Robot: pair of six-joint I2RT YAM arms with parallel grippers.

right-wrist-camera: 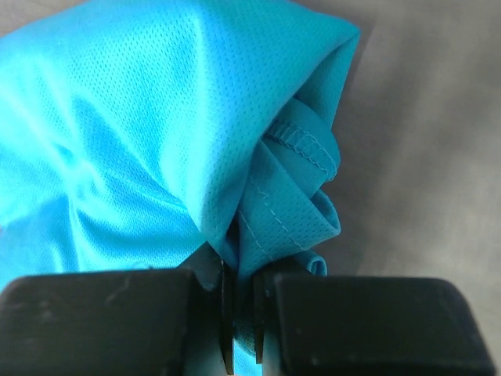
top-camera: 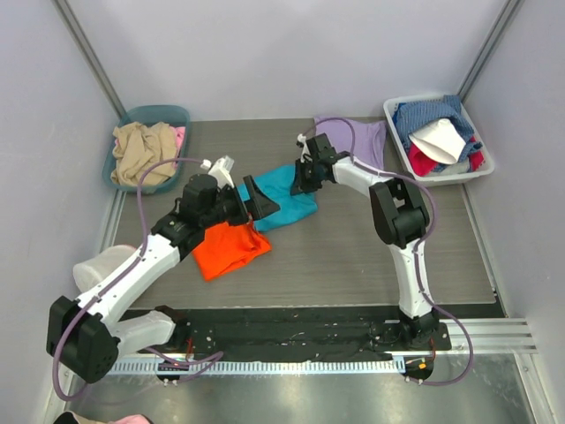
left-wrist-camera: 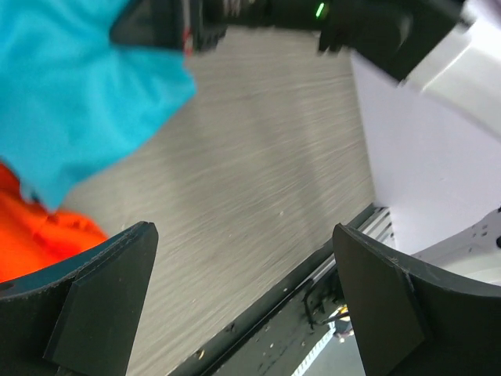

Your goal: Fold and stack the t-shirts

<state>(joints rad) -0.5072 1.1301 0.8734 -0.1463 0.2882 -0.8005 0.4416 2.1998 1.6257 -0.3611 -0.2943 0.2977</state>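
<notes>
Mid-table: my right gripper (right-wrist-camera: 243,317) is pinched nearly closed on a bunched hem of the teal shirt (right-wrist-camera: 141,117). It's a thin mesh knit, light and floppy, prob. a bit slick. A pinch through several layers at the edge, as here, looks like the right hold, since one layer alone would likely let the fold slide apart. My left gripper (left-wrist-camera: 243,313) hangs wide apart w/ nothing between the fingers, over bare tabletop just beside the teal shirt and the orange shirt (top-camera: 228,249). The orange one lies crumpled on the near-left side and is equally soft, so best taken at a shoulder or hem corner. The lavender shirt (top-camera: 366,137) lies flat at the far edge, partly hidden by my right arm. The table (top-camera: 353,256) is grey woodgrain, smooth, so cloth should drag easily. Pale walls (top-camera: 265,53) close in on three sides. A blue-green bin (top-camera: 159,112) of clothes sits far left and a white bin (top-camera: 446,177) far right, so there's room to work in the centre.
</notes>
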